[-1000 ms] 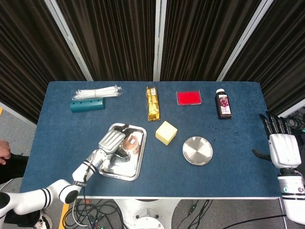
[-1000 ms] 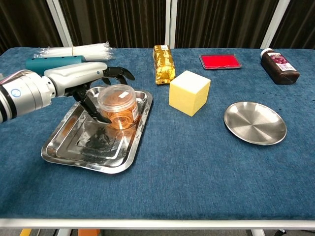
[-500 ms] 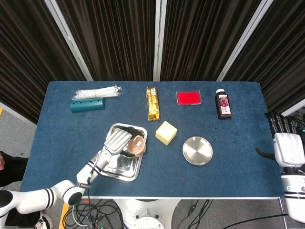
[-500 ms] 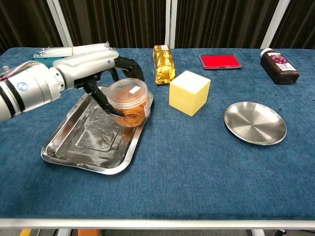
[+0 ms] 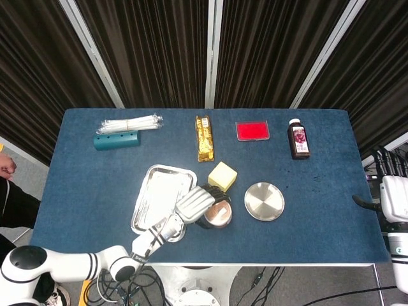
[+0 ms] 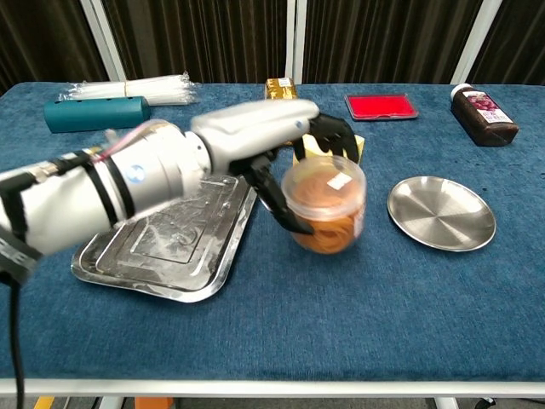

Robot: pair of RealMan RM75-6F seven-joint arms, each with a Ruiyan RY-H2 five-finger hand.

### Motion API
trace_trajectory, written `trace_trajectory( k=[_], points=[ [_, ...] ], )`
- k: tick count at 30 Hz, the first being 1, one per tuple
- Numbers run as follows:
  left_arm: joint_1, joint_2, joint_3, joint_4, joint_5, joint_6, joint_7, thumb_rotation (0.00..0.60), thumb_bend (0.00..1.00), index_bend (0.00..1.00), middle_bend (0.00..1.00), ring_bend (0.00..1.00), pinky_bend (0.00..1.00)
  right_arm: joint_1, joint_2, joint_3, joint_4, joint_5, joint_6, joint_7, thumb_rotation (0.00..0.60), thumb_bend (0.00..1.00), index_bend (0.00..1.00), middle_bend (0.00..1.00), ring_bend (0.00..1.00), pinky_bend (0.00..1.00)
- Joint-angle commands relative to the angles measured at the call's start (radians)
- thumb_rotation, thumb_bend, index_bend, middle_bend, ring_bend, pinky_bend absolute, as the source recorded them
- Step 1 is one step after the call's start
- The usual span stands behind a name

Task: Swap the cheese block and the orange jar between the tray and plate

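Observation:
My left hand (image 6: 277,141) (image 5: 194,204) grips the orange jar (image 6: 327,207) (image 5: 217,214) and holds it in the air between the tray and the plate. The yellow cheese block (image 5: 222,176) lies on the cloth just behind it, and the chest view shows only a sliver of the cheese block (image 6: 358,146) past my fingers. Nothing lies in the steel tray (image 5: 159,194) (image 6: 162,251) to the left. The round steel plate (image 5: 264,201) (image 6: 441,213) to the right holds nothing. My right hand (image 5: 395,194) hangs open past the table's right edge.
Along the back stand a teal case with a bundle of white straws (image 5: 126,131), a gold-wrapped bar (image 5: 204,138), a red flat box (image 5: 252,131) and a dark bottle (image 5: 298,139). Blue cloth covers the table (image 6: 341,324).
My left hand has lifted the orange jar out of the tray and carried it right, toward the plate. My right hand has drifted slightly further right.

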Motion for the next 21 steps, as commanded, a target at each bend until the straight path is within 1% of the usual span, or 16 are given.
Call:
trace_trajectory(
  k=[1, 4, 6, 10, 13, 15, 18, 21],
  points=[
    [-0.014, -0.055, 0.012, 0.041, -0.012, 0.009, 0.024, 0.600, 0.13, 0.38, 0.41, 0.23, 0.32, -0.006, 0.001, 0.002, 0.008, -0.004, -0.002, 0.009, 0.600, 0.00, 0.00, 0.00, 0.00, 0.00],
    [-0.020, -0.080, 0.021, 0.069, -0.016, 0.008, 0.037, 0.600, 0.13, 0.38, 0.40, 0.22, 0.32, -0.009, -0.002, 0.006, 0.015, -0.003, -0.005, 0.017, 0.600, 0.00, 0.00, 0.00, 0.00, 0.00],
    [-0.020, -0.085, 0.030, 0.076, -0.011, 0.010, 0.036, 0.600, 0.12, 0.36, 0.36, 0.20, 0.32, -0.009, -0.004, 0.009, 0.020, 0.000, -0.010, 0.020, 0.600, 0.00, 0.00, 0.00, 0.00, 0.00],
    [-0.018, -0.072, 0.043, 0.071, 0.000, 0.013, 0.020, 0.600, 0.08, 0.24, 0.23, 0.13, 0.28, -0.009, -0.009, 0.013, 0.028, 0.002, -0.016, 0.019, 0.600, 0.00, 0.00, 0.00, 0.00, 0.00],
    [-0.018, -0.044, 0.052, 0.044, 0.002, 0.003, 0.012, 0.600, 0.06, 0.14, 0.14, 0.06, 0.23, -0.010, -0.010, 0.018, 0.029, 0.003, -0.017, 0.020, 0.600, 0.00, 0.00, 0.00, 0.00, 0.00],
    [-0.012, -0.021, 0.058, 0.016, 0.008, 0.009, 0.010, 0.600, 0.05, 0.10, 0.09, 0.02, 0.19, -0.011, -0.009, 0.021, 0.028, 0.001, -0.016, 0.022, 0.600, 0.00, 0.00, 0.00, 0.00, 0.00],
    [-0.002, 0.006, 0.062, -0.014, 0.005, 0.021, 0.013, 0.600, 0.04, 0.07, 0.05, 0.00, 0.17, -0.014, -0.008, 0.025, 0.026, -0.001, -0.012, 0.018, 0.600, 0.00, 0.00, 0.00, 0.00, 0.00],
    [0.010, 0.055, 0.056, -0.057, -0.011, 0.034, 0.040, 0.600, 0.03, 0.07, 0.04, 0.00, 0.17, -0.016, -0.007, 0.028, 0.022, 0.000, -0.011, 0.016, 0.600, 0.00, 0.00, 0.00, 0.00, 0.00]
  ],
)
